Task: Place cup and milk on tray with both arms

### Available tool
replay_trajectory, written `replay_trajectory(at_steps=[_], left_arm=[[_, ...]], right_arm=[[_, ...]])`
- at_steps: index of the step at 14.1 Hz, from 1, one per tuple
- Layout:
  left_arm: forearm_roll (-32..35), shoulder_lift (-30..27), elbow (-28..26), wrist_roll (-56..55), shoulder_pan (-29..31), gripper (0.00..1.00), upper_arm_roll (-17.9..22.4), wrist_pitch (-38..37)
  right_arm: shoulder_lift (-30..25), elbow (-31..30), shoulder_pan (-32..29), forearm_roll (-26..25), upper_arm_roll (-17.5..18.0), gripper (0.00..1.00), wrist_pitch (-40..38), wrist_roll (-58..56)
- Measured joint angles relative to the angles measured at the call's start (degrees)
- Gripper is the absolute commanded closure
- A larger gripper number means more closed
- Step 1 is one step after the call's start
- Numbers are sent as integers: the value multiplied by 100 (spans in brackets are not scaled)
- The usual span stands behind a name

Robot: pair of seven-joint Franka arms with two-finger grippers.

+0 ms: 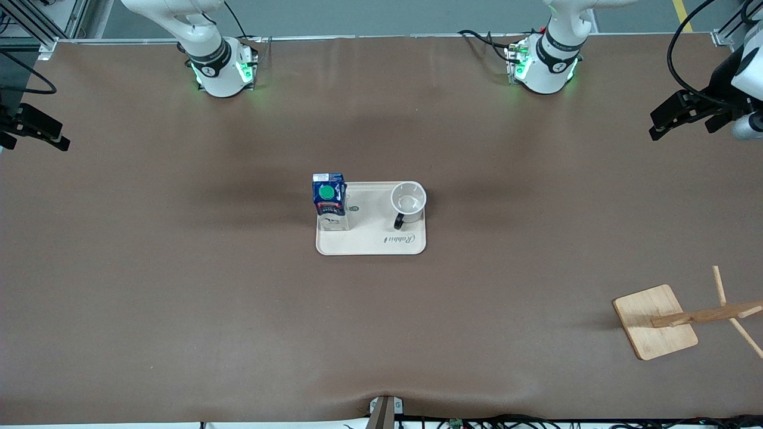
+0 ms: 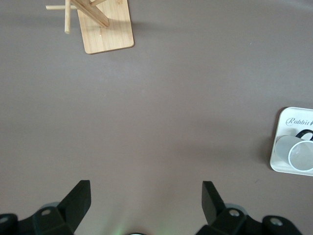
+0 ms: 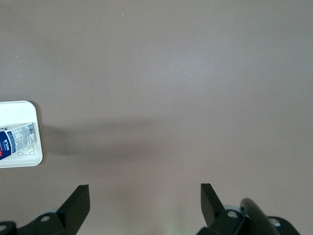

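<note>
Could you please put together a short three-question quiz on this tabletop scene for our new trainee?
1. True or false: the white mug with a black handle stands on the cream rectangular tray.
2. Which item stands at the tray's end toward the right arm?
A) the dark blue milk carton with a green cap
B) the mug
C) the wooden board with sticks
3. Fill in: the left pincer and the right pincer are both ____, each holding nothing over the brown table.

Key: 1 true; 2 A; 3 open.
</note>
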Motion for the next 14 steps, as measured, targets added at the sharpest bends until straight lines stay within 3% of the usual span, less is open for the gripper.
replay_trajectory(at_steps=[5,14], left_arm=[[-1,-389,-561,152,6,0,-12,357],[-2,-276,-363,157,26,0,0,286]], right_arm=[[0,0,0,0,0,0,0,0],[0,0,0,0,0,0,0,0]])
